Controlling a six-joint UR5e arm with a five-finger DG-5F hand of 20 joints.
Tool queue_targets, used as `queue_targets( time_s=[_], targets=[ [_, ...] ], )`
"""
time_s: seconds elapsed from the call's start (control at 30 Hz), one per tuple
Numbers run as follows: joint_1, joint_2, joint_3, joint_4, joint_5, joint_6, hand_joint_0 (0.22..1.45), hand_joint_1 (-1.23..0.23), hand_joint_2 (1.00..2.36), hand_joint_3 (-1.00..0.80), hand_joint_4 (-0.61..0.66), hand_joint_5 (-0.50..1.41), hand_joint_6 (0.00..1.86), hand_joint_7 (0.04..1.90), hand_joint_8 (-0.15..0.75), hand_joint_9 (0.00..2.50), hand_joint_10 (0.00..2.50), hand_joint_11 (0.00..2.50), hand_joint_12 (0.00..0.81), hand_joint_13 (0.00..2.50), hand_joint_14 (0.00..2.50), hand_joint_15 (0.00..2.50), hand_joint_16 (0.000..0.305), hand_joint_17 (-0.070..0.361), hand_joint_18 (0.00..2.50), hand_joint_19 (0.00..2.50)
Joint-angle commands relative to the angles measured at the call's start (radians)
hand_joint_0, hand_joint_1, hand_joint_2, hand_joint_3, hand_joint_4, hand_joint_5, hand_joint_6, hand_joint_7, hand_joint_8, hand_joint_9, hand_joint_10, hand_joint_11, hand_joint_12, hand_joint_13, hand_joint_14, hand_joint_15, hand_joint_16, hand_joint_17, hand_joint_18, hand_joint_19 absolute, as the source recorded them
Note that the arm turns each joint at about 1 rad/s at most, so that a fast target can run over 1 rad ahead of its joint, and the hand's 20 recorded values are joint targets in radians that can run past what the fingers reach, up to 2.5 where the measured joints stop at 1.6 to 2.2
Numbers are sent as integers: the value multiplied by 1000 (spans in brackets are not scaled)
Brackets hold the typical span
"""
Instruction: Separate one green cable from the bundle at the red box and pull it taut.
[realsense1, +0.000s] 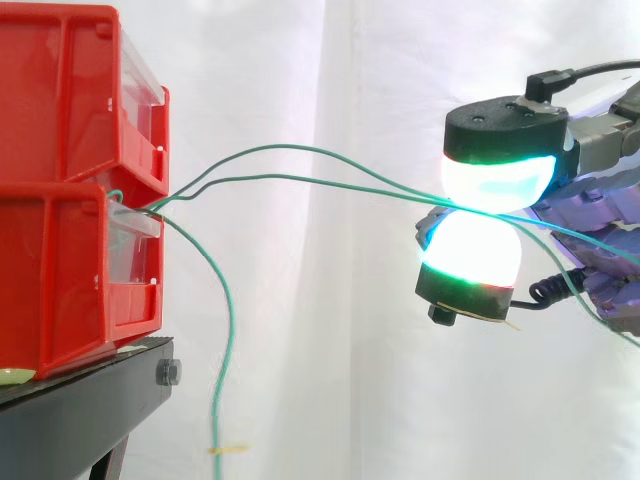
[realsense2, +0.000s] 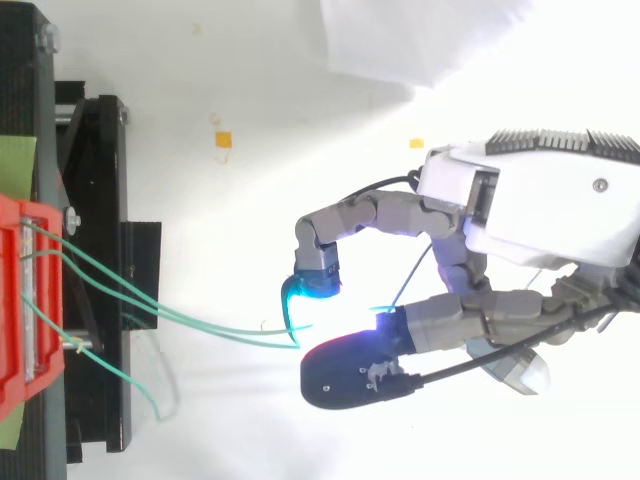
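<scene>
A white curtain (realsense1: 330, 80) hangs behind the work. Well away from the hand (realsense2: 530, 205), out past its fingertips, two red bins are stacked on a black stand (realsense1: 80, 400), the upper bin (realsense1: 60, 90) sitting on the lower bin (realsense1: 60, 280).

The hand reaches toward the bins with two glowing fingertips (realsense1: 495, 180) pressed together, one above the other in the side view. The upper pad shines white with a green edge, and the lower one shines bright white above a green band. From above, one finger is curled in with a cyan tip, and a second one lies beside it under a dark cover.

Two green cables (realsense1: 280, 147) come out of the front of the lower bin and cross the open gap to the hand, meeting where the pads press together. The pads pinch there, but whether they clamp one strand or both cannot be told. Both strands bow upward over the gap instead of running straight. Behind the pads, green cable goes on along the underside of the hand toward the wrist.

A hanging cable (realsense1: 230, 320), also green, leaves the same bin front, arcs over and drops well short of the hand, far below its level. It carries a small yellow tag (realsense1: 228, 450) near its lower end.
</scene>
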Motion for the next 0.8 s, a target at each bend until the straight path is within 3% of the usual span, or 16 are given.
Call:
queue_targets(
  time_s=[0.0,0.47,0.77],
  targets=[
    [0,0,0,0,0,0,727,-664,1017,-246,-79,152,502,1286,207,2265,28,769,400,1853,26,864,43,97,1377,913],
    [0,0,0,0,0,0,673,-908,1012,-136,-44,154,502,1289,229,2270,27,719,416,1864,23,835,53,118,1417,823],
    [0,0,0,0,0,0,662,-1028,1012,-160,-7,148,501,1326,239,2229,26,703,415,1833,25,836,55,123,1373,829]
  ],
)
